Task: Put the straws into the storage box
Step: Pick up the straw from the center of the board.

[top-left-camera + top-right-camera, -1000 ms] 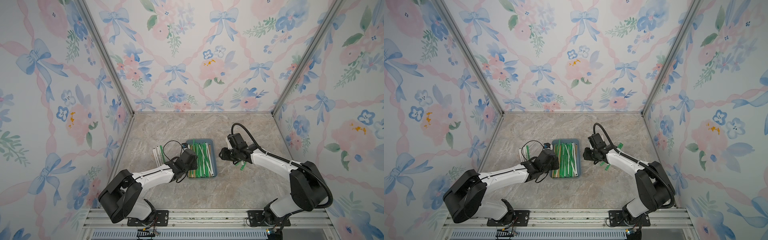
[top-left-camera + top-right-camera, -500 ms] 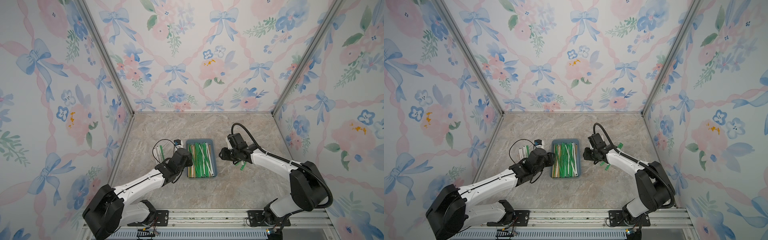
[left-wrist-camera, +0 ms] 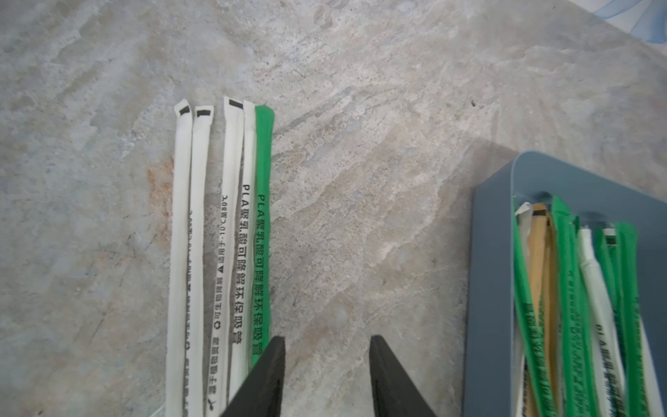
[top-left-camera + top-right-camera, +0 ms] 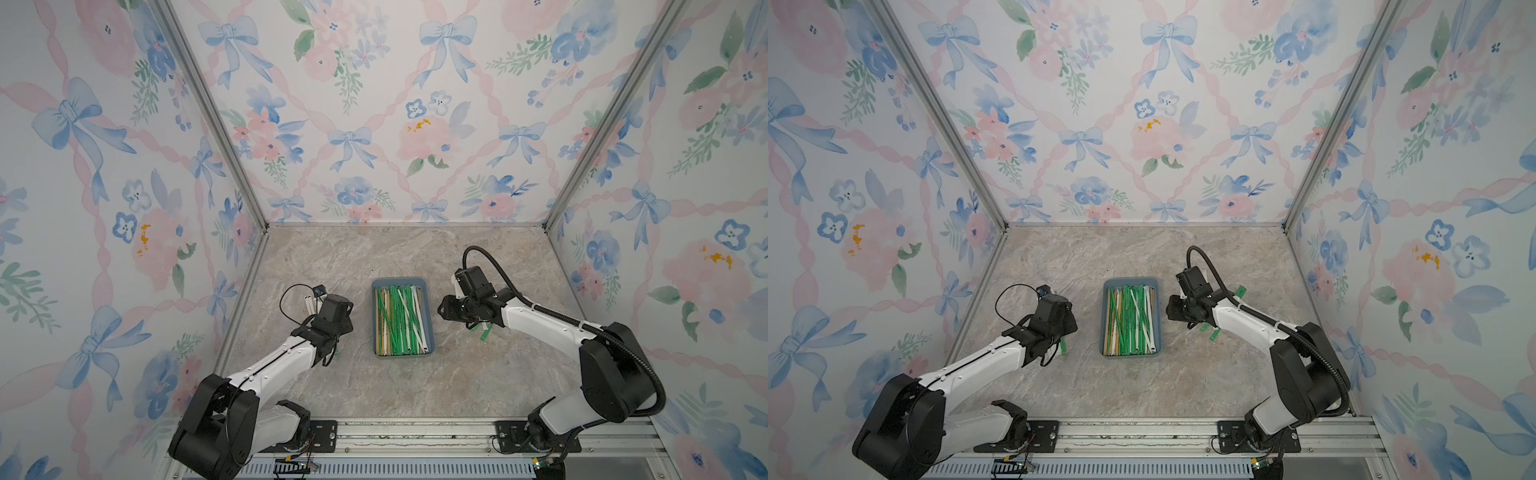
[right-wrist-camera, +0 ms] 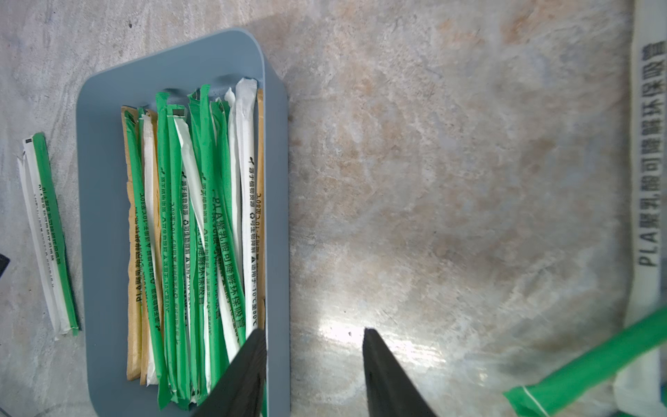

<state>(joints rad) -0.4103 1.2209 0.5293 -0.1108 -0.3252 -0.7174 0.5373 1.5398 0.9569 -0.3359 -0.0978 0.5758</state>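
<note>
The slate-blue storage box (image 4: 430, 320) (image 4: 1103, 322) sits mid-table, holding several green, white and tan straws (image 4: 399, 318) (image 5: 195, 234). Left of it, several white straws (image 3: 187, 234) and a green one (image 3: 263, 216) lie side by side on the table. My left gripper (image 3: 326, 343) hangs open and empty over bare table between that row and the box wall (image 3: 487, 289), one finger beside the green straw. My right gripper (image 5: 312, 335) is open and empty, one finger over the box rim (image 5: 278, 216), the other over the table. A white straw (image 5: 649, 180) and a green one (image 5: 584, 364) lie to its right.
The marble-patterned table (image 4: 399, 257) is enclosed by floral walls on three sides. Green straw ends (image 4: 1239, 291) (image 4: 1214, 334) stick out from under the right arm. A black cable loops above each wrist. The arm bases stand on the front rail (image 4: 415, 428).
My left gripper has opened and drawn back leftward from the box's left edge to above the table beside the loose straws. The right arm has not moved.
</note>
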